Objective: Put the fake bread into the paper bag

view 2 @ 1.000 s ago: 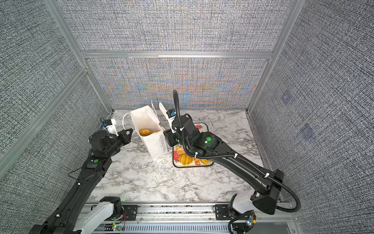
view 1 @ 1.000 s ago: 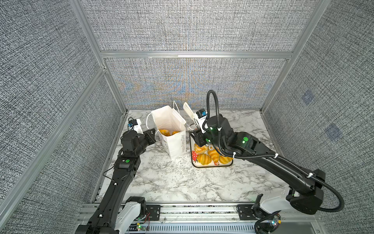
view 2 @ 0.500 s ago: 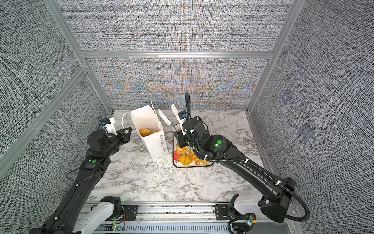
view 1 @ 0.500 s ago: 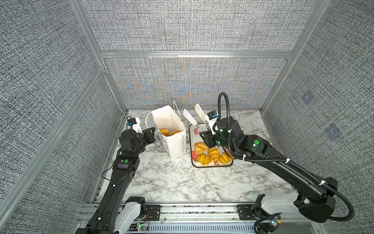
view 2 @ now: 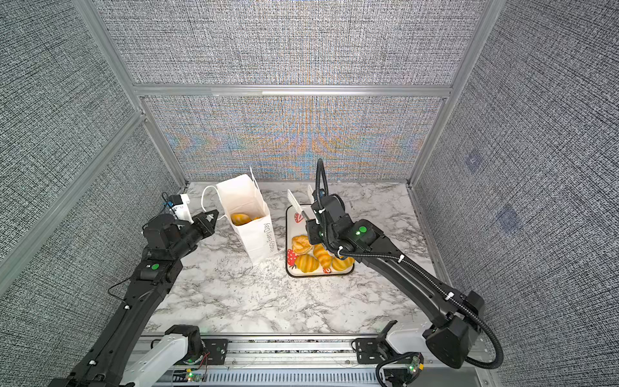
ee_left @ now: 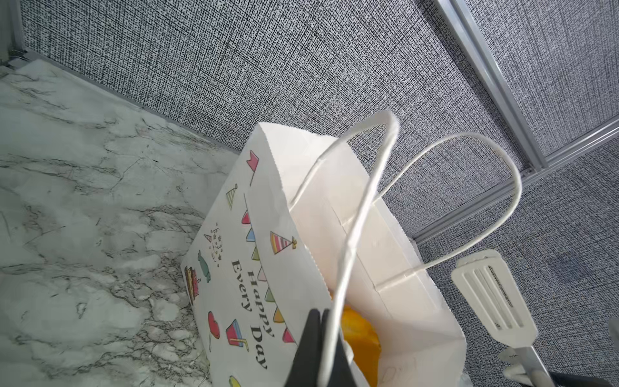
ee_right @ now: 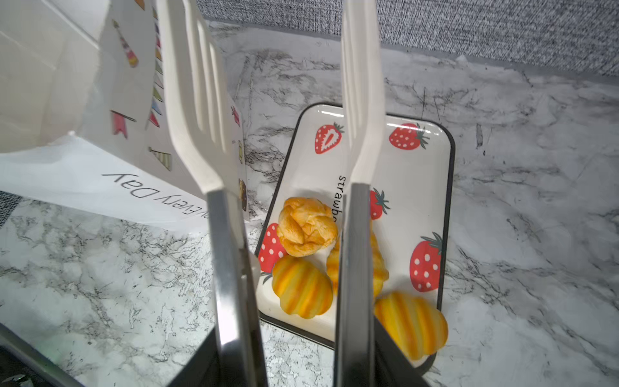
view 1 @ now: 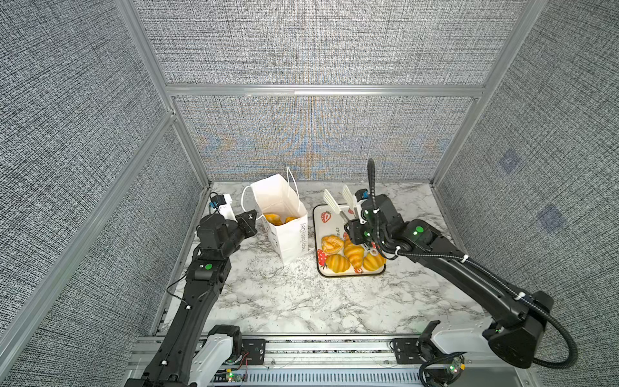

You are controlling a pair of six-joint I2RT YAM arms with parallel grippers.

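The white paper bag [view 1: 289, 234] [view 2: 256, 234] [ee_left: 268, 268] [ee_right: 50, 100] stands upright and open, with fake bread [view 1: 278, 219] [view 2: 240, 218] [ee_left: 361, 338] inside. My left gripper [view 1: 253, 214] [view 2: 214, 212] [ee_left: 318, 321] is shut on the bag's near cord handle. Several more pastries [view 1: 351, 254] [view 2: 315, 258] [ee_right: 301, 291] lie at the near end of the strawberry tray [view 1: 330, 214] [view 2: 294, 271] [ee_right: 418, 187]. My right gripper [view 1: 355, 231] [view 2: 313, 228] [ee_right: 294, 362] hangs over the tray, shut on white tongs [view 1: 330, 199] [view 2: 293, 199] [ee_right: 194, 100] [ee_left: 492, 295]. The tong blades are spread and empty.
Grey fabric walls on aluminium posts close in the marble table [view 1: 301, 301] at the back and both sides. The bag stands just left of the tray. A metal rail [view 1: 301, 348] runs along the front edge, carrying both arm bases.
My right arm has drawn back to the right with the empty tongs, from the bag's mouth to above the tray. The left gripper has stayed on the handle.
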